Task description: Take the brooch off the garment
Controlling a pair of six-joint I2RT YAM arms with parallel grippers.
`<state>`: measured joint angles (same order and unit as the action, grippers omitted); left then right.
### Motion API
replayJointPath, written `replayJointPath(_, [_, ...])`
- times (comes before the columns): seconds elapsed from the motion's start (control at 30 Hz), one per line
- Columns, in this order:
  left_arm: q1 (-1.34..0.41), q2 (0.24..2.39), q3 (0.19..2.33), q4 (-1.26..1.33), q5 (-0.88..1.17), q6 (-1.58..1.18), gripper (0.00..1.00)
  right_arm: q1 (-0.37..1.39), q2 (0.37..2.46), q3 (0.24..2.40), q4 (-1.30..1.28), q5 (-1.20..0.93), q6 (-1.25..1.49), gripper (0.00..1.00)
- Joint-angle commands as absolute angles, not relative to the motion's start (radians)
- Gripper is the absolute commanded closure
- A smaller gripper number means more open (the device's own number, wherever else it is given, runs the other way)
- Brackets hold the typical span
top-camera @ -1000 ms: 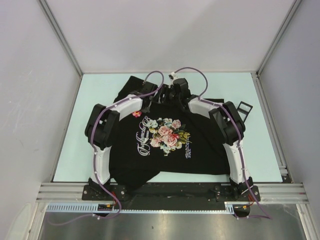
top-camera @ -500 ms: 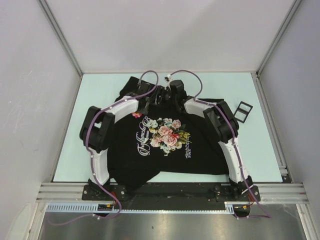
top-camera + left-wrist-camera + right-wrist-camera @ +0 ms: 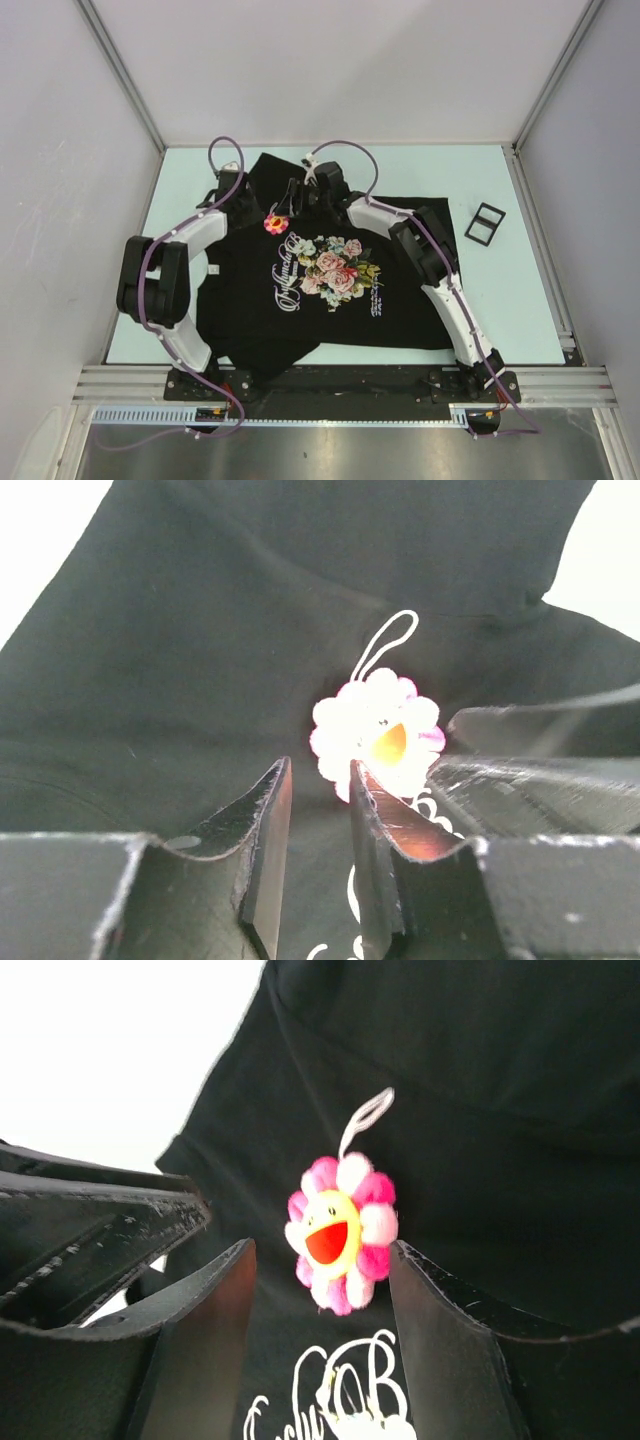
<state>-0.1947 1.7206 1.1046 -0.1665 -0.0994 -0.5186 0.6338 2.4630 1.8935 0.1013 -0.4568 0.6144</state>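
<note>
We read T-shirt (image 3: pixel 395 320) as matt black cloth; brooch (image 3: pixel 341 1233) soft, fuzzy plush; counter (image 3: pixel 520 290) smooth, matt; front rail (image 3: pixel 560 381) bare metal.

brooch (image 3: pixel 274 223) 1 | garment (image 3: pixel 400 290) 1 | left claw (image 3: pixel 318 770), right claw (image 3: pixel 322 1250) 2 | black frame (image 3: pixel 476 219) 1

The garment (image 3: pixel 262 310), a black T-shirt printed with pink roses and white script, is spread flat, print upward. The brooch (image 3: pixel 342 1232), a pink flower with a yellow smiling face, is seen above the script, apparently still pinned.
</note>
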Motion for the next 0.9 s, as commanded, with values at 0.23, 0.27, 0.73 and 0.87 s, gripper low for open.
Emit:
replayJointPath(0.23, [-0.15,1.798,1.031,0.074,0.058,-0.706,0.67,0.696,2.471,2.022,-0.138,-0.229,0.405,0.38])
replayJointPath(0.27, [-0.15,1.805,1.037,0.072,0.063,-0.709,0.64,0.706,2.456,2.025,-0.147,-0.212,0.391,0.38])
replayJointPath(0.73, [-0.149,1.868,1.026,0.1,0.094,-0.753,0.51,0.716,2.436,2.04,-0.202,-0.143,0.328,0.6])
replayJointPath(0.87, [-0.149,1.89,1.039,0.1,0.1,-0.764,0.52,0.715,2.444,2.046,-0.206,-0.149,0.331,0.63])
